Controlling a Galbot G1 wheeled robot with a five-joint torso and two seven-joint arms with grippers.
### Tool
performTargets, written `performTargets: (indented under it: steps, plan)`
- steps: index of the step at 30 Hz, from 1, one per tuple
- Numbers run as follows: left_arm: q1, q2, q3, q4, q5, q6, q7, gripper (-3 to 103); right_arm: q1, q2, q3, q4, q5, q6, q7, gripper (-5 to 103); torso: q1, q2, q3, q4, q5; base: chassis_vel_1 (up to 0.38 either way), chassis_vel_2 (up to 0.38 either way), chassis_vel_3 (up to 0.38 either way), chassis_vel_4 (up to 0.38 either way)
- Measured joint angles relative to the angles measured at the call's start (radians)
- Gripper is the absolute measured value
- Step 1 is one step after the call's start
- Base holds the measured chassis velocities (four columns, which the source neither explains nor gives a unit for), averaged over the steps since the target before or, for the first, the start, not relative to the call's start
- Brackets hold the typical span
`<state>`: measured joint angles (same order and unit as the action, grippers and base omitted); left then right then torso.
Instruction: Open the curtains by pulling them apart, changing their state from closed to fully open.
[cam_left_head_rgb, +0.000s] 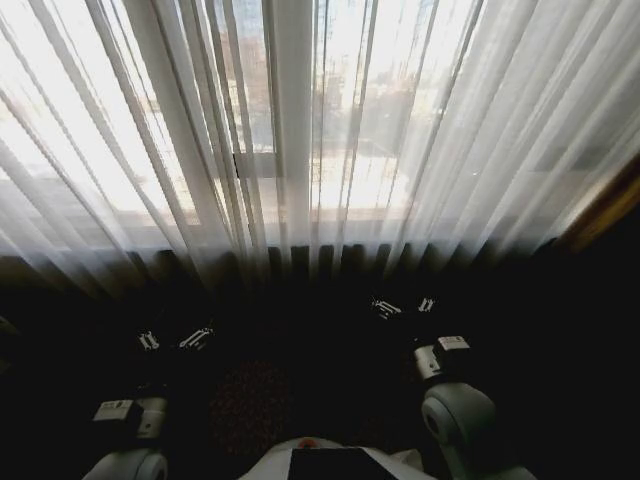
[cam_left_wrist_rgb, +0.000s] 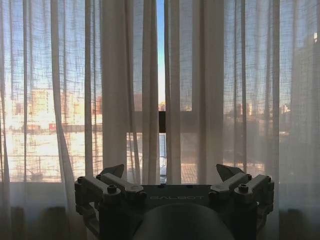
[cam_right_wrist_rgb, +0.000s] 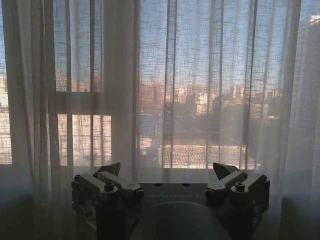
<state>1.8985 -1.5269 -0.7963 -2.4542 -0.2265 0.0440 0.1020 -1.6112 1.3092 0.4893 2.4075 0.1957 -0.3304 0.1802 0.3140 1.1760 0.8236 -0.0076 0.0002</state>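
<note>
two grippers sit low in the dark foreground of the head view, both short of the fabric. the left gripper (cam_left_head_rgb: 175, 340) hangs on the robot's left, the right gripper (cam_left_head_rgb: 404, 307) on its right and a little nearer the cloth. each has its jaws spread wide and released, with nothing between them; the left wrist view shows the left fingertips (cam_left_wrist_rgb: 116, 171) well apart, and the right wrist view shows the same for the right fingertips (cam_right_wrist_rgb: 112, 169). that open stance, aimed straight at the fabric, reads as readiness to take hold of a pleat rather than as rest.

beyond them hang the curtains (cam_left_head_rgb: 300, 150), two sheer white panels of long vertical pleats that span the whole window and fall to the shadowed sill. they meet roughly ahead of the robot, so they count as closed. in the left wrist view a thin slit of open sky (cam_left_wrist_rgb: 160, 50) runs between the two inner edges, directly over that gripper, which suggests the left arm is lined up on the parting seam. the right wrist view faces unbroken cloth (cam_right_wrist_rgb: 200, 100), with a pale window frame bar (cam_right_wrist_rgb: 77, 102) showing through it.

farthest off, city buildings glow through the weave. i judge the task barely begun: no fabric is held and both panels still need drawing aside.
</note>
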Motion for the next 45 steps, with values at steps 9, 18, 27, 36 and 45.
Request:
performTargets:
  steps: [9,18,27,36,45]
  plan:
    - [0.002,-0.002,-0.003,0.000,0.001,0.001,0.005,100,-0.003,0.002,-0.003,-0.005,-0.022,-0.002,-0.025,100,0.000,0.000,0.000,0.0000,0.0000,0.000,0.000,0.000,0.000]
    - [0.006,-0.004,-0.003,-0.004,0.002,-0.003,0.005,100,-0.007,0.004,-0.009,-0.007,-0.040,-0.002,-0.031,100,0.000,0.000,0.000,0.0000,0.0000,0.002,0.092,0.004,-0.078]
    - [0.009,-0.004,-0.002,-0.002,0.002,-0.010,0.006,100,-0.009,0.005,-0.015,-0.009,-0.041,-0.004,-0.033,100,0.000,0.000,0.000,-0.0002,0.0005,0.000,0.355,0.008,-0.399]
    - [0.021,-0.006,-0.003,0.012,0.002,-0.039,0.006,100,-0.009,0.008,-0.024,-0.013,-0.042,-0.004,-0.051,100,0.002,-0.001,0.001,0.0004,-0.0009,0.007,0.429,0.011,-0.426]
    - [0.040,-0.011,-0.001,0.023,0.003,-0.075,0.008,100,-0.022,0.009,-0.039,-0.017,-0.061,0.012,-0.056,100,-0.002,0.001,-0.001,-0.0002,0.0008,-0.092,0.051,0.086,-0.033]
